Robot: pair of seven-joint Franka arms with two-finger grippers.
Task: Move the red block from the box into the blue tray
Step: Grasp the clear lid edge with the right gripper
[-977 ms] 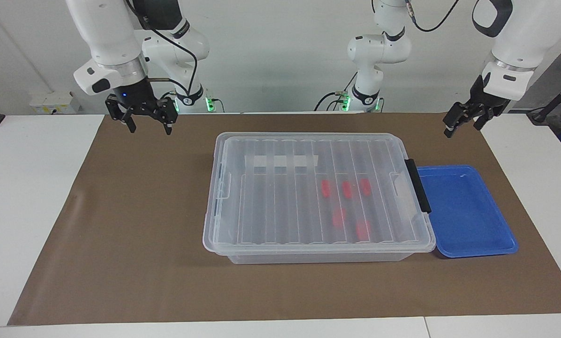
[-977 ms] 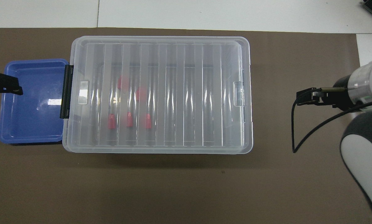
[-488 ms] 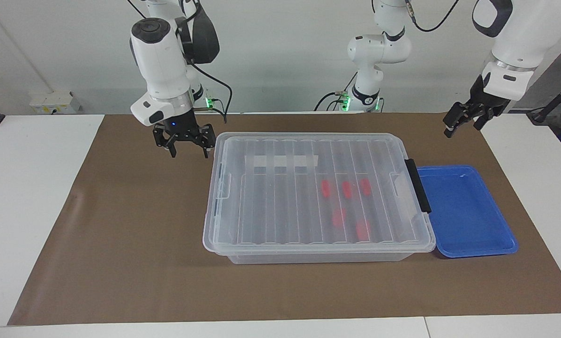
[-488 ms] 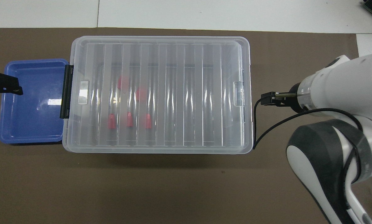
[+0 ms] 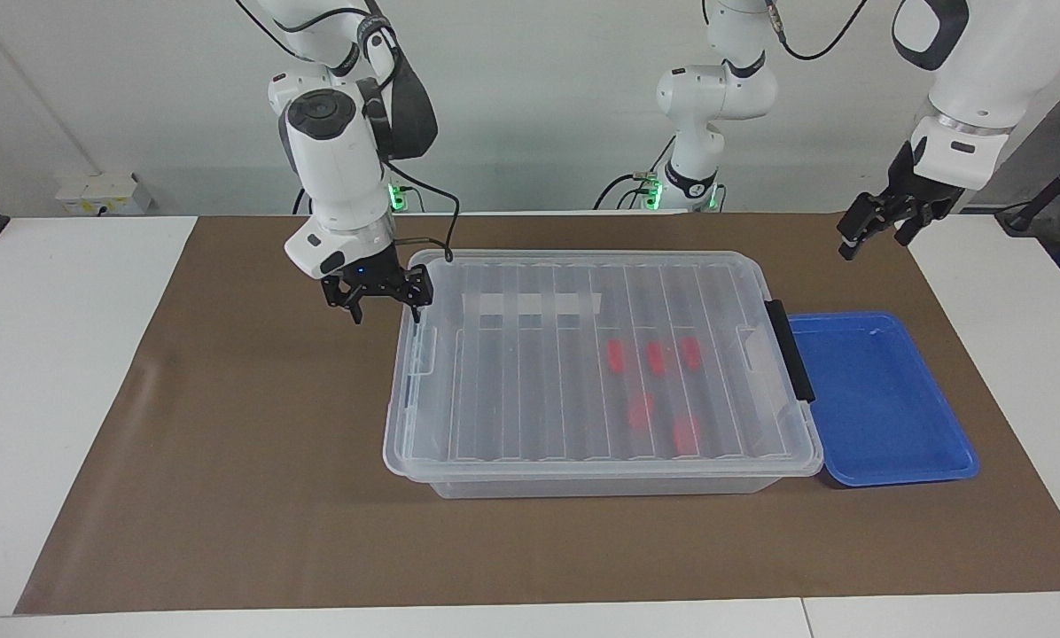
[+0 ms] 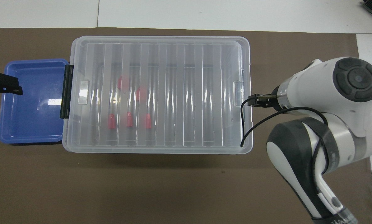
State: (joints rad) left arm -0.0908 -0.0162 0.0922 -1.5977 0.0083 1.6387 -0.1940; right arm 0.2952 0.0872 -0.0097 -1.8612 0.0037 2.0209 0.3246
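The clear box [image 5: 601, 461] stands mid-table with its ribbed lid [image 6: 161, 93] on. Several red blocks [image 5: 616, 356] lie inside, toward the black latch [image 5: 790, 350]; they also show in the overhead view [image 6: 111, 121]. The blue tray [image 5: 884, 399] is empty and lies against the box's latch end, as the overhead view [image 6: 30, 102] also shows. My right gripper [image 5: 386, 310] is open and hangs just off the box's other short end, one finger over the lid's rim; it also shows in the overhead view [image 6: 255, 101]. My left gripper [image 5: 876, 232] is open and waits high over the tray's outer rim [image 6: 4, 87].
A brown mat [image 5: 255, 443] covers the table's middle, with white tabletop [image 5: 60, 354] at both ends. A black cable [image 6: 243, 124] from my right wrist hangs over the box's corner. A white strip [image 5: 530, 304] of light shines on the lid.
My right arm has swung in from the table's right-arm end and lowered its gripper to the box's short end. The left arm, box, tray and blocks have not moved.
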